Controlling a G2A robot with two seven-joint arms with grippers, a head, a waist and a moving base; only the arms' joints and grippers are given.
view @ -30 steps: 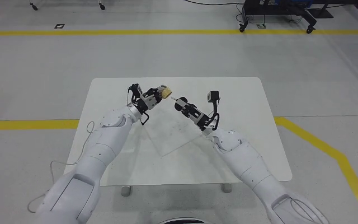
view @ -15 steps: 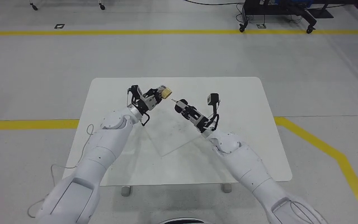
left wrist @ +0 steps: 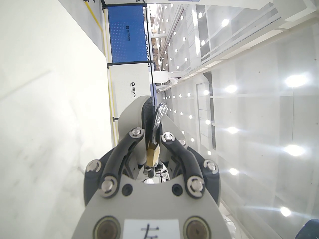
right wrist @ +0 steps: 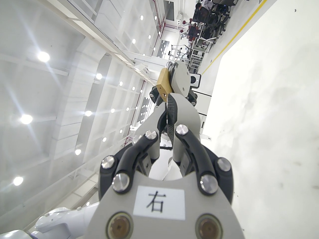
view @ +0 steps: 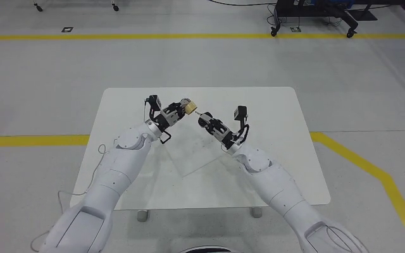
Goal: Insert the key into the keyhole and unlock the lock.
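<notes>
Against the earlier frames, we see the lock [view: 188, 107] sit a touch lower and further right in the top view, so it is nearer the key [view: 198, 114]. The right gripper [view: 204, 118] has hardly shifted.

The left gripper [view: 179, 109] has its fingers clamped on the lock. In the left wrist view the brass body lies low between the fingers at centre frame, and the silver loop [left wrist: 159, 115] pokes out past them. The right gripper's fingers are pressed together on the key, which shows edge-on as a thin blade at the centre of the right wrist view. Its tip reaches the end face of the lock, and we cannot tell whether it has gone in.

Both things are held above the table [view: 285, 126], in the upper middle of the top view. The left arm rises from the lower left of the frame and the right arm from the lower right. Their grippers face each other tip to tip.
</notes>
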